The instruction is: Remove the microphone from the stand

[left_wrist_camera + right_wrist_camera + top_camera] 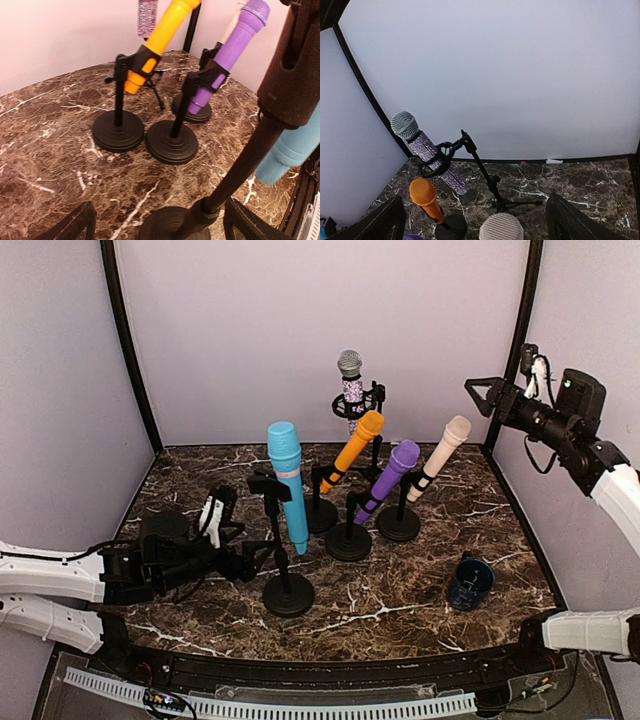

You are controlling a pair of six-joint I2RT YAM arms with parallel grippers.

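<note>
Approach step: my left gripper straddled the stand of the blue microphone, jaws wide, empty; right gripper gaped empty, well right of it. Next, I judged: clamp stand.

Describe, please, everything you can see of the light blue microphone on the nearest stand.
The light blue microphone is a smooth, matte, plastic-looking cylinder with a wider rounded head of the same colour and a pale band just below it. It stands almost upright, head up, leaning slightly. A black clip on the front stand grips it about mid-body; nothing else touches it. The left gripper is open, low beside the stand's pole, apart from the microphone.
</note>
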